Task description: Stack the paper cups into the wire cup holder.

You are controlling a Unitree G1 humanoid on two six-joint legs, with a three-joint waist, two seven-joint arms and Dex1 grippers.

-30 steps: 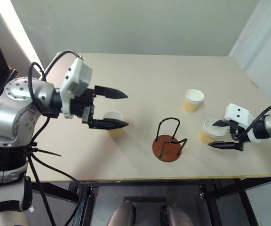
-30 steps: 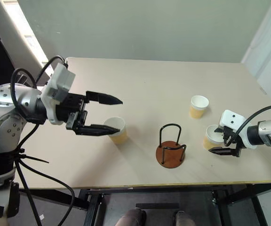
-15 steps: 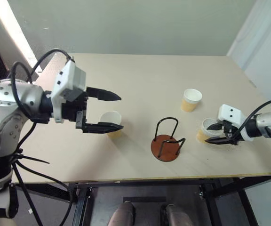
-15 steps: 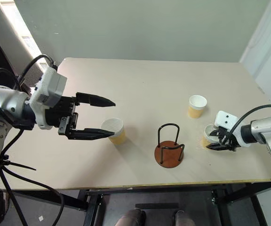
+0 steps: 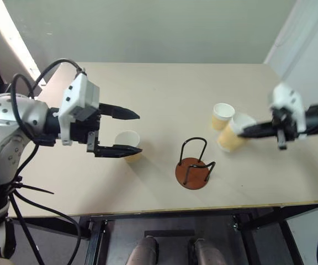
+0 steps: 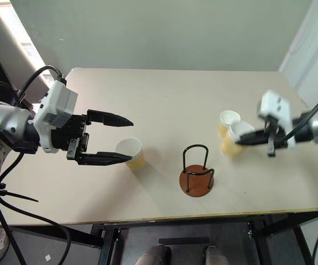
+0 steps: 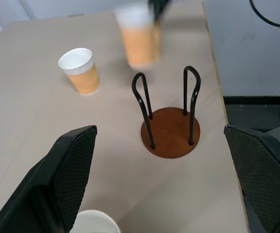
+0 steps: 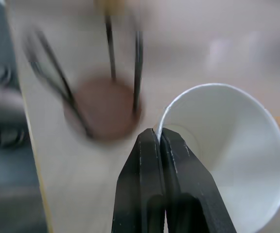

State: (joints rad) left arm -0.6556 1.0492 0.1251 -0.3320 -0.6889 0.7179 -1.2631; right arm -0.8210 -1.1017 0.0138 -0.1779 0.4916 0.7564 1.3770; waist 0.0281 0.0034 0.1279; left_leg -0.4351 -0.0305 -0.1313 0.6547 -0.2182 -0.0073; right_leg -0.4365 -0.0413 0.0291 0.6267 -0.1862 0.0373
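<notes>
right claw (image 5: 246, 131) is pinched tight on the rim of a paper cup (image 5: 229, 136), one finger inside the wall and one outside, and the cup hangs clear of the desk (image 5: 170, 105) with its mouth tipped toward the right arm. the wire cup holder (image 5: 195, 163) sits to the robot's left of that cup and closer to the desk's near edge, its black loops upright on the reddish-brown disc. so the coming move, as i read it, turns on that offset: the cup has to travel leftward and toward the robot, then come upright so its long axis lines up with the loops before it drops in.

right arm is plainly the nearer one to the holder with a cup in hand. left claw (image 5: 128, 132) is spread wide, holding nothing, hovering just beside a second cup (image 5: 128, 143) that stands on the desk on the holder's other side. a third cup (image 5: 222, 115) stands upright just behind the lifted one, farther from the robot.

holder is empty, so i'd say the stacking has barely begun.
</notes>
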